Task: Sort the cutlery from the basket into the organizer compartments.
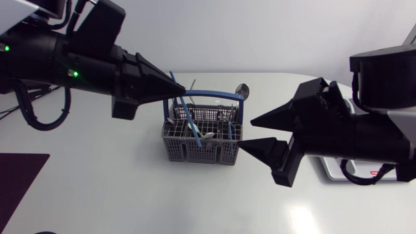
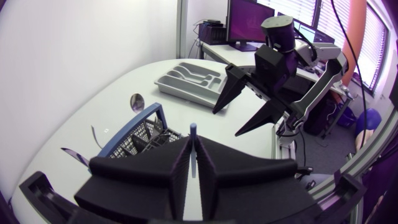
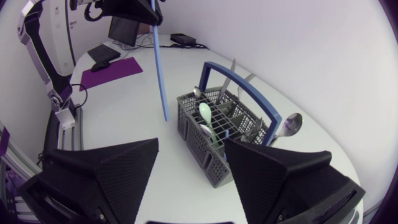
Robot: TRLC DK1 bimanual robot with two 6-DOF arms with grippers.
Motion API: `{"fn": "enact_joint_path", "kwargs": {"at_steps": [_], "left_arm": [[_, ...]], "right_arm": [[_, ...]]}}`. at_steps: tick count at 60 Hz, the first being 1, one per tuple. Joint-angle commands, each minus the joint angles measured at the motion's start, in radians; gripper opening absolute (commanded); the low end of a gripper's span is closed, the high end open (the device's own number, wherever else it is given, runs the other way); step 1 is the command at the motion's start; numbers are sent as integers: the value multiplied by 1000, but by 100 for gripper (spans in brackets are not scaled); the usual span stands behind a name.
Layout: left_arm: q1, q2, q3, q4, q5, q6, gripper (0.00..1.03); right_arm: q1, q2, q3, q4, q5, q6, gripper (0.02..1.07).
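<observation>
My left gripper is shut on a long thin blue piece of cutlery, which hangs down from it beside the grey cutlery basket. The blue piece's upper tip pokes out between the left fingers. The basket has a blue handle and holds several pieces, among them a green spoon and a metal spoon. My right gripper stands open just right of the basket, with nothing between its fingers. The grey organizer lies behind the right arm.
A purple mat lies at the table's left front edge. In the head view the right arm covers most of the organizer. Bare white tabletop lies in front of the basket.
</observation>
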Motion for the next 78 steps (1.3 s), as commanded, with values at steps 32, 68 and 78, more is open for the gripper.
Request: {"fn": "enact_joint_path", "kwargs": {"at_steps": [32, 68, 78], "left_arm": [[-69, 175, 61, 107, 161, -206, 10], [-61, 200, 83, 118, 187, -235, 10], [-29, 207, 96, 165, 195, -304, 39]], "right_arm": [[24, 176, 131, -30, -114, 81, 73], [51, 225, 110, 20, -107, 80, 8], [58, 201, 99, -3, -107, 77, 8]]}}
